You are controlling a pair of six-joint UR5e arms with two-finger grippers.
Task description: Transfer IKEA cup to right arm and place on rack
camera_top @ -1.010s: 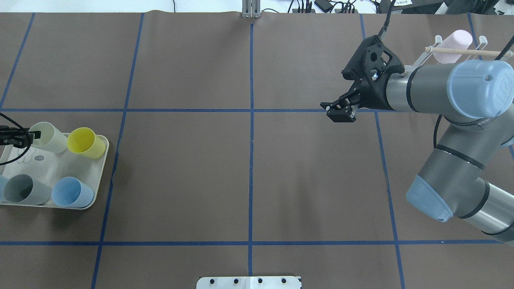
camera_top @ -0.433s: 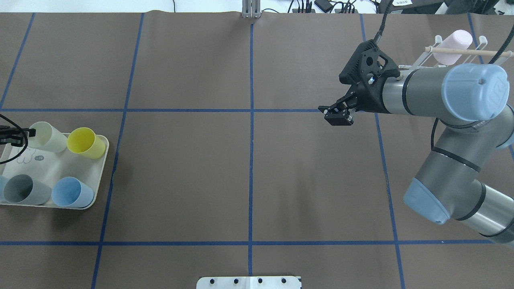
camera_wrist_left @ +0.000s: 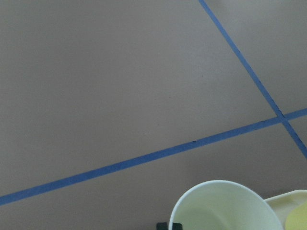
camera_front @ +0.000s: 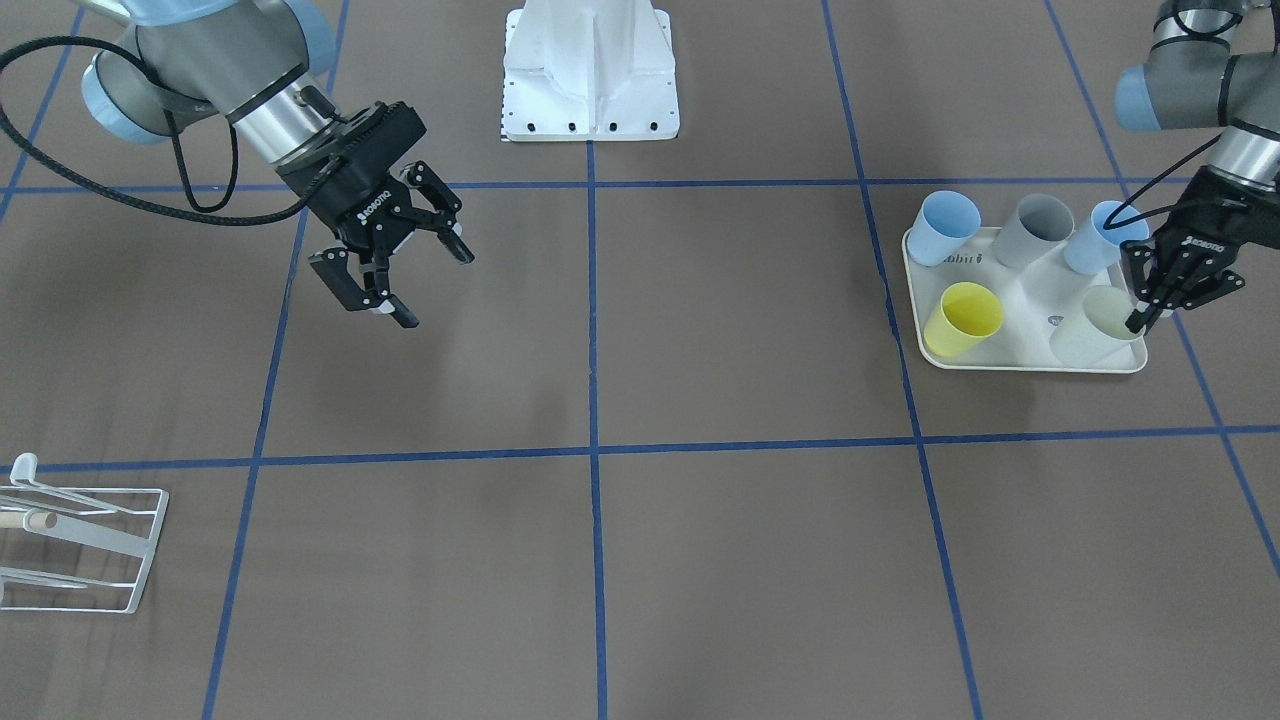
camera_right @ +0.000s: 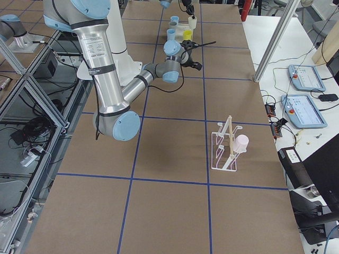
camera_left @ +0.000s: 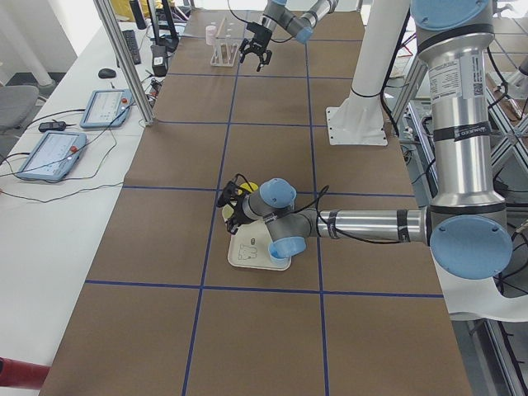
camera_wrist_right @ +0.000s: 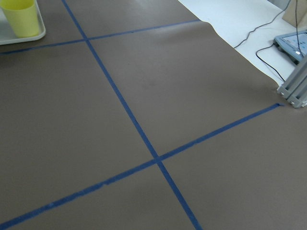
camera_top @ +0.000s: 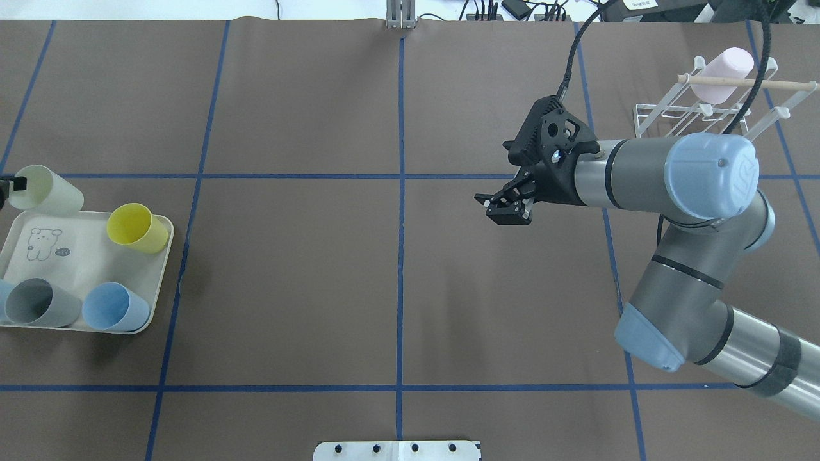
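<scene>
Bright, even light from above falls on my counter [camera_top: 288,269], leaving only faint, soft-edged shadows under my right arm [camera_top: 634,169] and beside the tray [camera_top: 90,266], while my left wrist view looks flat and slightly soft, the pale cup [camera_wrist_left: 225,211] hazy close to the lens.

The cup [camera_top: 45,190] is pale green, the rack [camera_top: 705,109] white.

Overhead: left gripper [camera_top: 15,184] nearly all cut off by the frame edge beside the pale green cup [camera_top: 45,191]. Front view: rack [camera_front: 100,490] clipped at the edge.
</scene>
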